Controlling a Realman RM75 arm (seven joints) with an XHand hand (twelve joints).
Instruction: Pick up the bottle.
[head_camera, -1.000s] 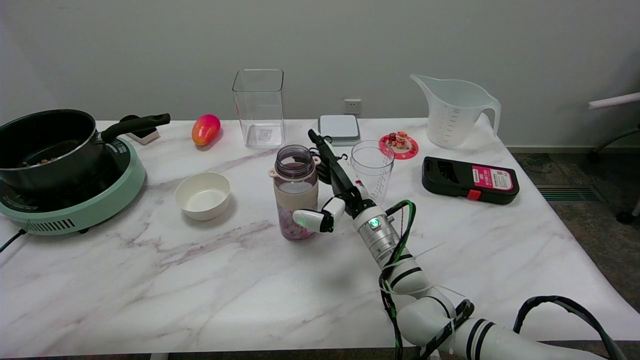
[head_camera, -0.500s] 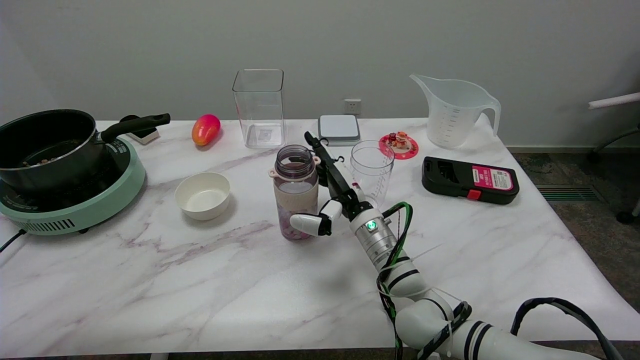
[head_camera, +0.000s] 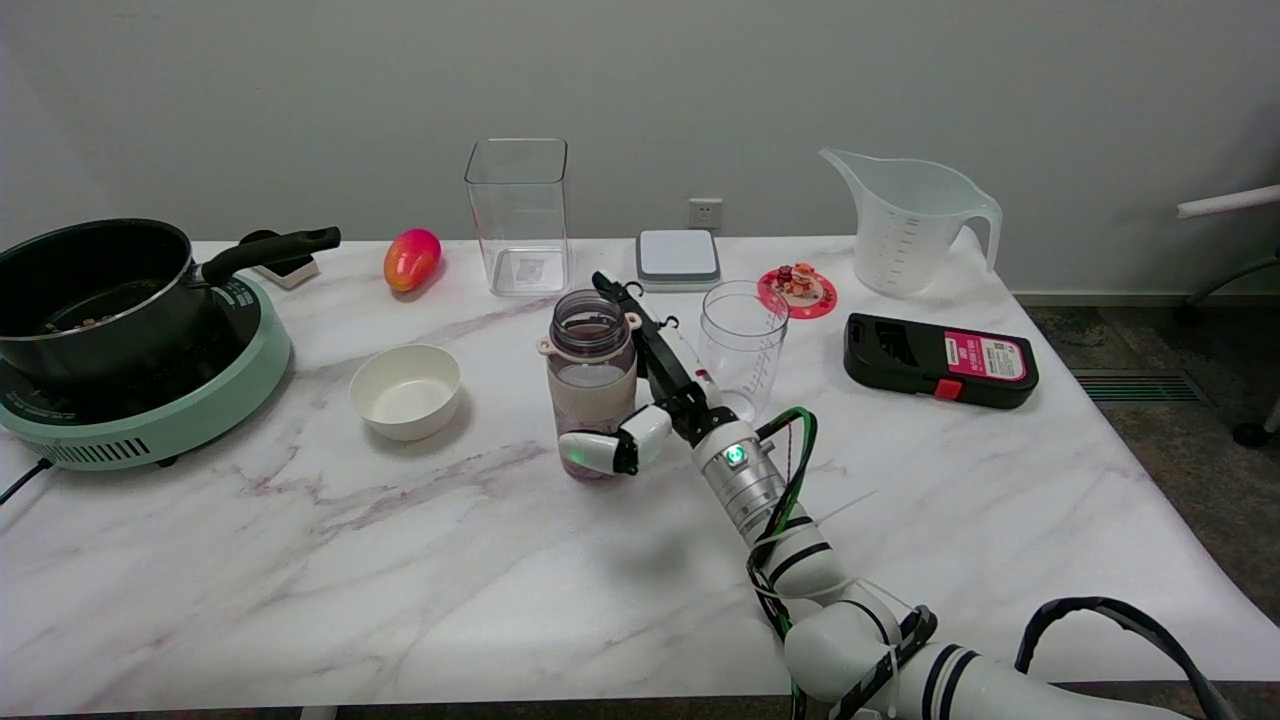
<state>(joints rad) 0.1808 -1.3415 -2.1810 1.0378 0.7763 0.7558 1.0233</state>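
Bottle (head_camera: 591, 385) is stood upright mid-table, long axis vertical, cap off, mouth open to the camera; pale sleeve round the middle, pinkish contents seen at the base. White bowl (head_camera: 405, 390) sits well to its left, apart from it.

Right hand (head_camera: 645, 385) is placed directly on the bottle's right flank, so the bottle lies to the picture-left of the palm. The hand is set edge-on: dark fingers (head_camera: 630, 315) are run up past the bottle's far-right shoulder toward the rim, and the white-tipped thumb (head_camera: 600, 450) is swung across the near front of the lower body. The bottle is thus bracketed between thumb and fingers.

Hand is spread wide; nothing is held. Thumb tip overlaps the bottle's outline and may be touching, but contact cannot be confirmed from this angle. Finger contact on the far side is hidden.

Clear measuring cup (head_camera: 742, 345) stands just behind the hand on the right, close to its back. Judgement: only closure round the body is needed before lifting; little room is left for backing off rightward without nudging the cup.
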